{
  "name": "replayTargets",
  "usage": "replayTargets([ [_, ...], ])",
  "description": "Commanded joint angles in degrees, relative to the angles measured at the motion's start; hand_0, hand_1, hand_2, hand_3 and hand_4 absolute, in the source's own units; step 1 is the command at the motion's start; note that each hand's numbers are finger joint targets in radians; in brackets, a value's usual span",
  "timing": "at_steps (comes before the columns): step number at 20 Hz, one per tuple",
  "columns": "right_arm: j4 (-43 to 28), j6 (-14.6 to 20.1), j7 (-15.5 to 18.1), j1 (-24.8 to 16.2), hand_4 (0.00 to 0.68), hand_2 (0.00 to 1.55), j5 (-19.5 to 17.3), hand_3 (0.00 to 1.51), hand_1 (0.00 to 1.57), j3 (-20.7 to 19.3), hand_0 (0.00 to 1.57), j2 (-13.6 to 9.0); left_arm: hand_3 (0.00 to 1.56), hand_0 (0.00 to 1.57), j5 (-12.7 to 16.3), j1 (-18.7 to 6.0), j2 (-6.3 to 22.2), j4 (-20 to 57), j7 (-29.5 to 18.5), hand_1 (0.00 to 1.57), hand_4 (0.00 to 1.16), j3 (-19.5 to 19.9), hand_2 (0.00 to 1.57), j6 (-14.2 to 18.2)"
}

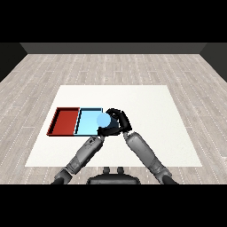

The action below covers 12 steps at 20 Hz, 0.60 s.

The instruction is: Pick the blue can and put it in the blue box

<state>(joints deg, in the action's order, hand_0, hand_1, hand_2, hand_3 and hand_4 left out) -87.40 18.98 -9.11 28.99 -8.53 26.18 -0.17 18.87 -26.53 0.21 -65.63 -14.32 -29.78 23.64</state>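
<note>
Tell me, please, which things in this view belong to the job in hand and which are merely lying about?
Belonging to the job:
- blue can, held over the right edge of the light blue tray
- light blue tray
- right hand, curled round the can
- left hand, by the can

Just lying about:
- red tray, beside the light blue one

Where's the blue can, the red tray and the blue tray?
blue can (103,119): head view, on its round top.
red tray (64,121): head view, on its bare floor.
light blue tray (86,122): head view, on its bare floor.

Two trays side by side on table (155,111); left tray (64,120), right tray (86,122); can (103,119) over right tray's right edge.
</note>
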Motion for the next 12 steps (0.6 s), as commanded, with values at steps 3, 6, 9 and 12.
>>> replayTargets([
  [3, 1.48, 1.44, -0.94, 1.33, 0.556, 1.46, 0.91, 1.38, 1.50, -0.01, 1.50, 0.17, 1.49, 1.57, -0.24, -2.29, -0.20, 1.96, -1.98, 1.57, 1.15, 3.31, 1.57, 1.21],
  [6, -0.93, -0.93, -0.53, 0.16, 0.554, 1.45, 3.43, 1.37, 1.49, -1.41, 1.49, 0.18, 1.49, 1.57, 0.39, 0.61, -0.21, -0.01, -3.10, 1.57, 1.14, -0.74, 1.57, 5.08],
  [9, 2.73, -4.44, 6.63, -2.69, 0.205, 1.32, 6.91, 1.17, 1.38, -4.03, 1.38, 0.17, 1.48, 1.57, 1.38, -0.35, -0.21, 0.81, -3.62, 1.57, 1.14, -0.96, 1.56, 7.13],
  [12, 0.47, -3.10, 1.28, -1.96, 0.000, 0.00, 3.40, 0.00, 0.00, -2.56, 0.00, 0.17, 1.49, 1.57, -0.72, 0.61, -0.21, -0.11, -4.04, 1.57, 1.13, 0.84, 1.57, 5.42],
])
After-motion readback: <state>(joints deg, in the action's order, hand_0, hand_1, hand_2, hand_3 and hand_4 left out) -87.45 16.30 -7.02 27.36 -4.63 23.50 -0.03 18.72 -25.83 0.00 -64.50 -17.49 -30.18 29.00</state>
